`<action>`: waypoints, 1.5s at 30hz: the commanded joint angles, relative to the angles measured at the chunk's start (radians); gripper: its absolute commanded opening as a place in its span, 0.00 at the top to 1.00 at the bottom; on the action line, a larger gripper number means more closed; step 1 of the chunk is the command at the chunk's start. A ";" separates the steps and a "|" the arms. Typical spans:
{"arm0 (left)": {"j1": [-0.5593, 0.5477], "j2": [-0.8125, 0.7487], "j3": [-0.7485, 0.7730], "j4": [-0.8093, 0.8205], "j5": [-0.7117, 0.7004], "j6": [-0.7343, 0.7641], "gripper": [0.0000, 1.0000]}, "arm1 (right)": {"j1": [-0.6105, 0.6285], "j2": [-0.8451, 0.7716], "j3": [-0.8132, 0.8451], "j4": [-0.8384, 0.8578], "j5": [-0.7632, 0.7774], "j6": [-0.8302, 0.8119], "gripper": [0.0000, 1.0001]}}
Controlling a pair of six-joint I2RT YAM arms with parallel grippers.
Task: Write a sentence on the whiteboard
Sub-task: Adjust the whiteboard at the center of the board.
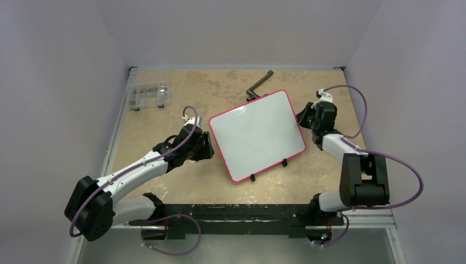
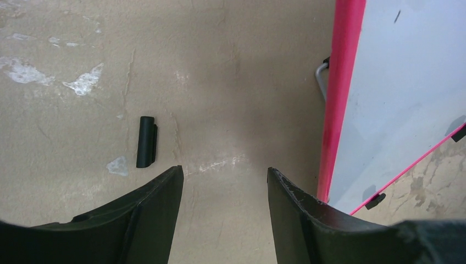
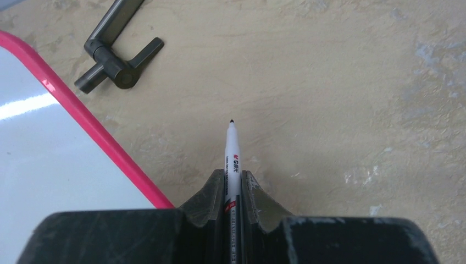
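The whiteboard (image 1: 257, 135) lies tilted in the middle of the table, pale with a red rim and black feet on its near edge. Its surface is blank and no sentence shows on it. My right gripper (image 1: 304, 115) hovers beside the board's right edge, shut on a white marker (image 3: 232, 159). The marker's bare black tip points at the tabletop, just clear of the rim (image 3: 93, 129). My left gripper (image 2: 224, 171) stands open by the board's left edge (image 2: 340, 93), with only bare table between its fingers.
A black marker cap (image 2: 146, 141) lies on the table left of my left gripper. A dark metal crank handle (image 1: 259, 87) rests behind the board. A clear plastic parts box (image 1: 147, 94) sits at the far left. Grey walls close in the table.
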 commanded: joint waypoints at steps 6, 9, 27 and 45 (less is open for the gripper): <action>0.030 0.072 0.035 0.126 0.065 -0.010 0.43 | 0.005 -0.100 -0.082 0.027 -0.117 0.043 1.00; 0.043 0.091 0.060 0.118 0.071 0.003 0.43 | 0.005 -0.108 -0.102 0.037 -0.151 0.056 1.00; 0.180 0.090 0.135 0.031 0.087 0.131 0.43 | 0.123 -0.203 -0.204 0.060 -0.236 0.145 1.00; 0.196 -0.138 0.034 -0.125 -0.015 0.138 0.42 | 0.192 -0.299 -0.046 -0.139 0.022 0.002 1.00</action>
